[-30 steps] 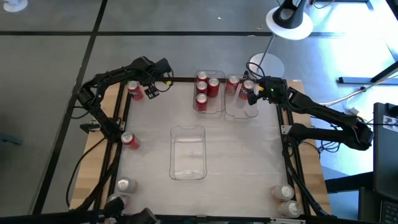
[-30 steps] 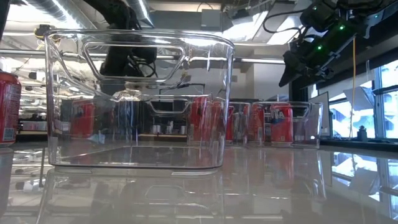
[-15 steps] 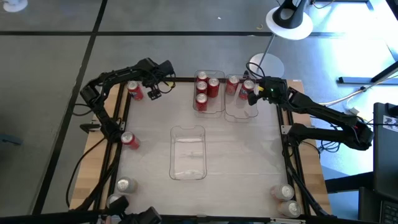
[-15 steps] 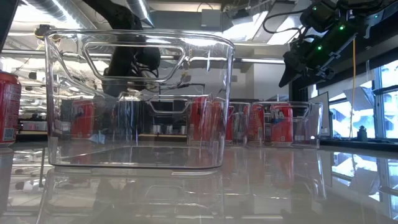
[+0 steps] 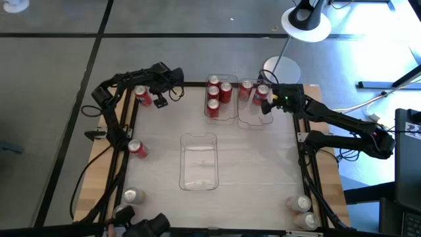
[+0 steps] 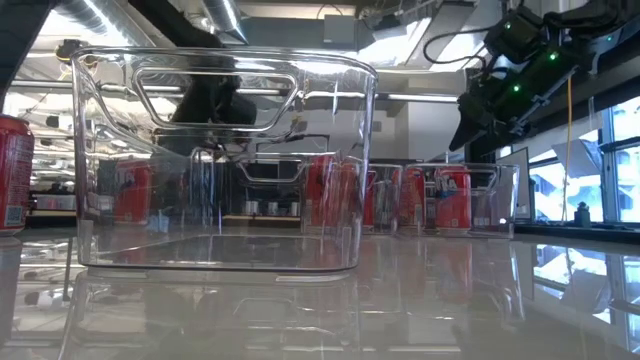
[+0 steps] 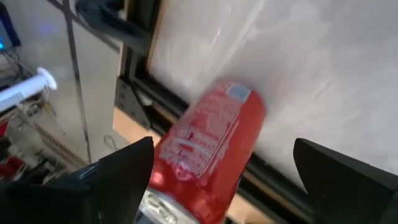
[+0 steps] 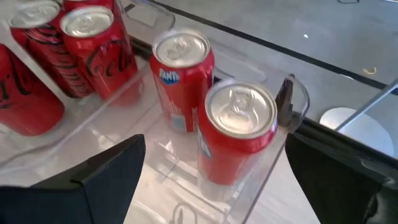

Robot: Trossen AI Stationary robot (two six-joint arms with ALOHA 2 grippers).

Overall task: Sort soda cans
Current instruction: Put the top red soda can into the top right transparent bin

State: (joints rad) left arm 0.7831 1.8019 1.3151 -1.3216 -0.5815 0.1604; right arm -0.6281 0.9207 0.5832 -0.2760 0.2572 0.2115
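Left pincer (image 7: 211,180) astride upright can (image 7: 208,155)

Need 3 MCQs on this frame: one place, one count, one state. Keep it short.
1. Where does the empty clear bin sit?
A. table middle
B. far left corner
C. off the table

2. How many cans stand in the far bin on the left?
A. one
B. four
C. seven

3. How is the right gripper?
A. shut on a can
B. open over the far bin on the right
C. resting on the table

Key: 1 A, the high view shows it mid-table, nothing inside. 2 B, four silver tops show in it from above. 3 B, the right wrist view shows the fingers spread wide above two cans, gripping neither.
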